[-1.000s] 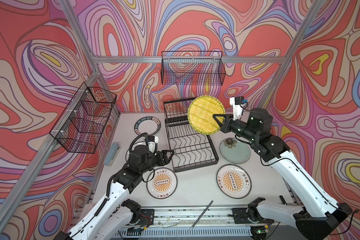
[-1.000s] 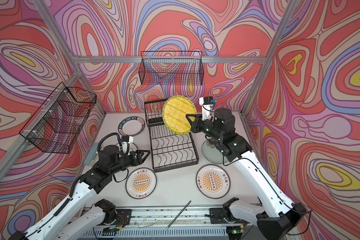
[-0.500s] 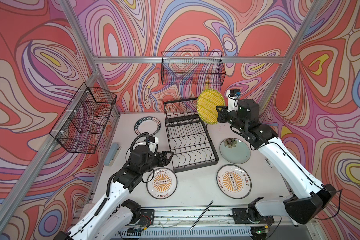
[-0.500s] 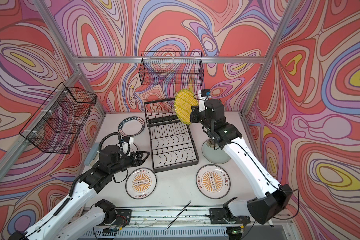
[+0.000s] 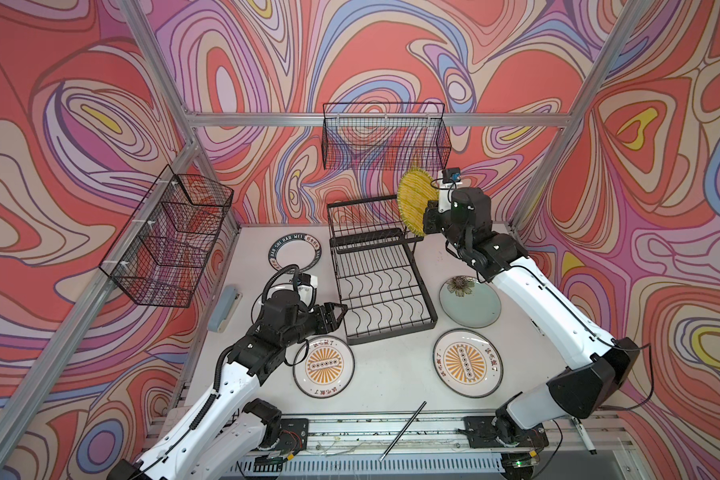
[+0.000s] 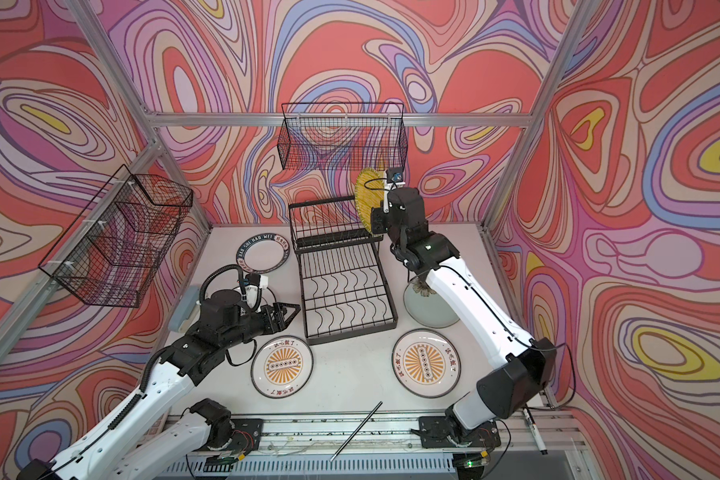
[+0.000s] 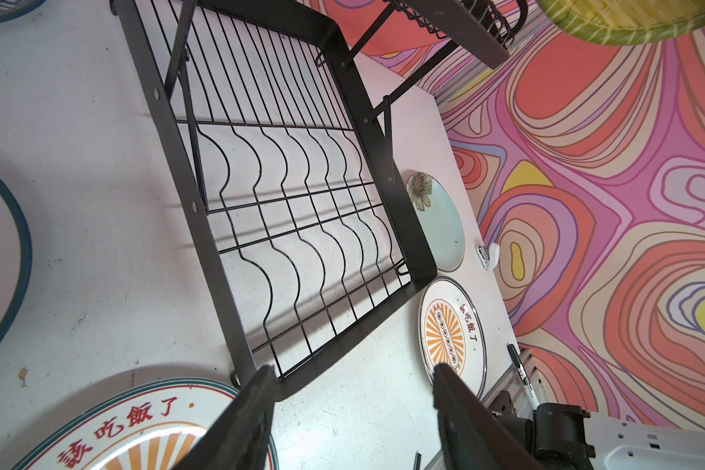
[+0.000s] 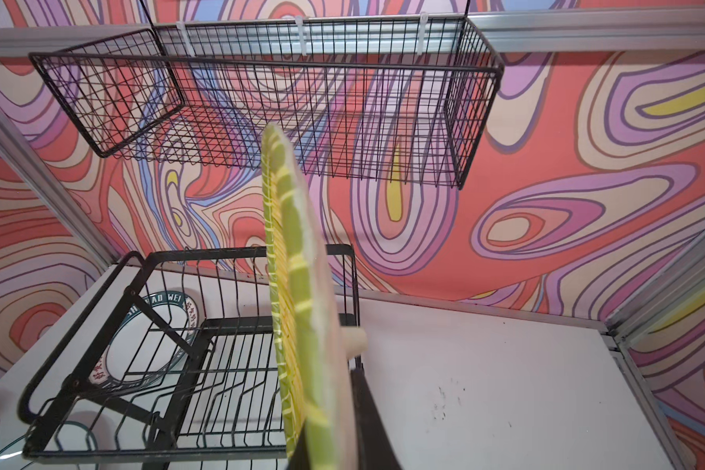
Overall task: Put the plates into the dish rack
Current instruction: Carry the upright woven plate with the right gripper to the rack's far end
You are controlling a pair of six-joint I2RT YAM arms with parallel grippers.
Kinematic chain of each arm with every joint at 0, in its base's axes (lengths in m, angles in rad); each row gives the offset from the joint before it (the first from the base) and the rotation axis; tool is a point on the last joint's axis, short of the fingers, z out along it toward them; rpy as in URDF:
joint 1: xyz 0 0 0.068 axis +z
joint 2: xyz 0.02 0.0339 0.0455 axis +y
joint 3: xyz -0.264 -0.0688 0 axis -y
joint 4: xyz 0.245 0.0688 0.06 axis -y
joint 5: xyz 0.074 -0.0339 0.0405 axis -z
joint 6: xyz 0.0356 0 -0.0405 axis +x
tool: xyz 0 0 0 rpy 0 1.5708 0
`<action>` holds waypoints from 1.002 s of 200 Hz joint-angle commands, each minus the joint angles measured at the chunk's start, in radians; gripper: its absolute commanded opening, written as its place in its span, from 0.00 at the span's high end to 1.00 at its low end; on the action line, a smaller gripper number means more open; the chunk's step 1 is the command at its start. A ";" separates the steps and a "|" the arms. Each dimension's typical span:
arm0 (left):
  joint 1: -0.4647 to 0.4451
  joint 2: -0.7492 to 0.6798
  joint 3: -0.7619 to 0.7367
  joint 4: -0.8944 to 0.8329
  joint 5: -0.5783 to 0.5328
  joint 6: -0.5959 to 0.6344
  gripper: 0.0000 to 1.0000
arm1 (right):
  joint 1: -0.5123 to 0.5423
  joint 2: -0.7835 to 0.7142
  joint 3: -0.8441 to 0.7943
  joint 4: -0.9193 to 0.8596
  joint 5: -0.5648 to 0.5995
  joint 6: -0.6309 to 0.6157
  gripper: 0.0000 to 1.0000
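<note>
My right gripper (image 5: 427, 218) (image 6: 375, 220) (image 8: 330, 407) is shut on the yellow plate (image 5: 412, 199) (image 6: 364, 199) (image 8: 302, 305), held on edge above the right end of the dish rack's (image 5: 381, 291) (image 6: 341, 291) (image 8: 220, 366) raised tier. My left gripper (image 5: 339, 311) (image 6: 292, 311) (image 7: 353, 374) hovers open and empty by the rack's front left corner. Flat on the table lie two sunburst plates (image 5: 323, 365) (image 5: 467, 362), a lettered-rim plate (image 5: 295, 255) and a pale green flowered plate (image 5: 469, 301). A dark-ringed plate (image 7: 25, 244) lies partly under my left arm.
Black mesh baskets hang on the back wall (image 5: 385, 137) and the left wall (image 5: 167, 237). A grey-blue block (image 5: 225, 309) lies at the table's left edge. A black rod (image 5: 404, 430) and a marker (image 5: 582, 436) rest on the front rail.
My right arm has carried the yellow plate back toward the wall and turned it from face-on to edge-on over the rack's upper tier. The left arm has stayed put.
</note>
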 commanded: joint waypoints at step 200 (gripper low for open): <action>-0.001 -0.074 0.004 -0.051 -0.009 0.007 0.35 | 0.048 0.245 0.221 0.069 0.259 -0.150 1.00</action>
